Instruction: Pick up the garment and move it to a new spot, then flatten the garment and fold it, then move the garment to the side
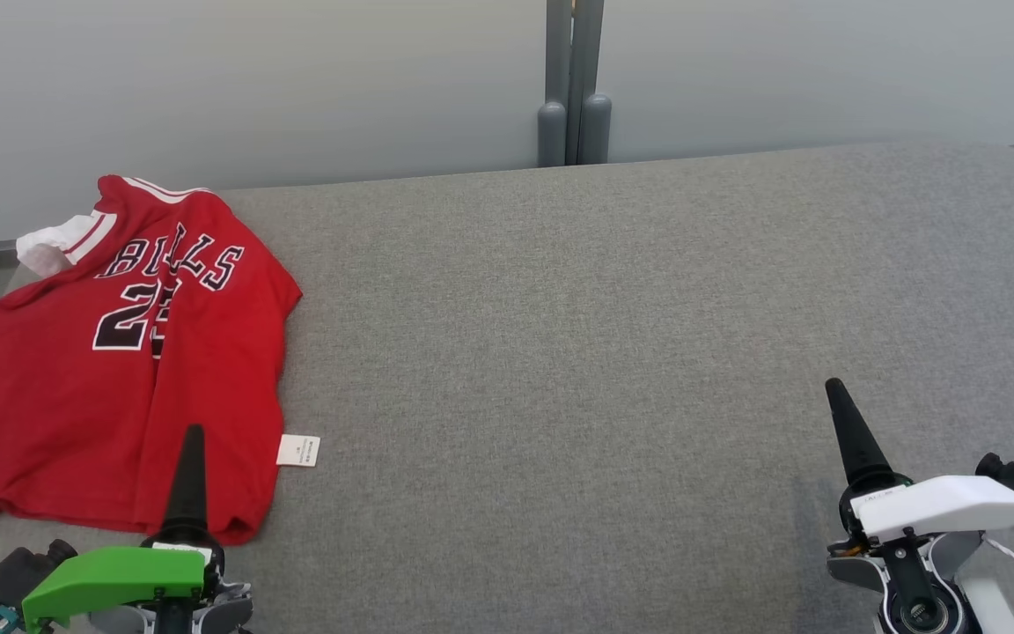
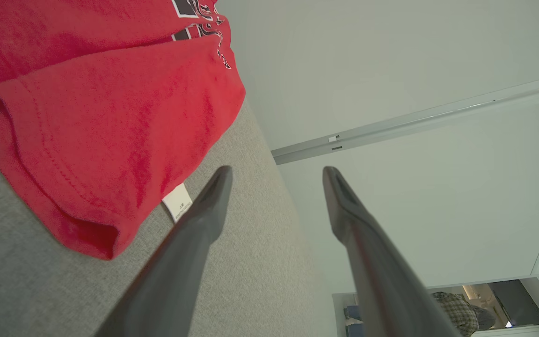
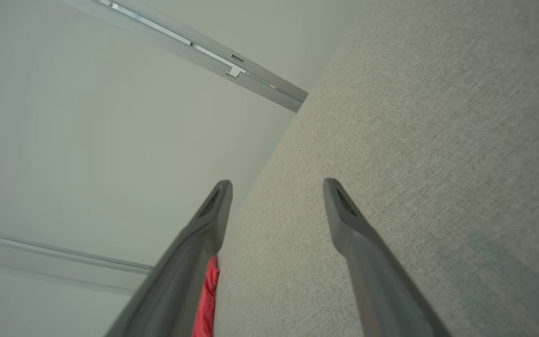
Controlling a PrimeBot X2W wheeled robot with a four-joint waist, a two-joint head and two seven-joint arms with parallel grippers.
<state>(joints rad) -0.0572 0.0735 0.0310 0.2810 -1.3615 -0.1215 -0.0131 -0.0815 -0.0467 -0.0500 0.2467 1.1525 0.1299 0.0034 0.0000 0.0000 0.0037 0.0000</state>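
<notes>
Red shirt (image 1: 120,387): "BULLS" jersey w/ black number, lying rumpled at far left of counter (image 1: 604,352), partly folded over itself. White bit at its far-left corner.
White tag (image 1: 298,450): sticks out at shirt's lower right hem, flat on the grey fabric.
L hand (image 2: 276,172): I see fingers spread wide, gripping nothing, at shirt's near hem, close to tag.
R hand (image 3: 276,183): fingers apart too, empty, over bare grey fabric at right, well apart from shirt.
Counter: grey woven cover, pale wall (image 1: 296,88) behind.
</notes>
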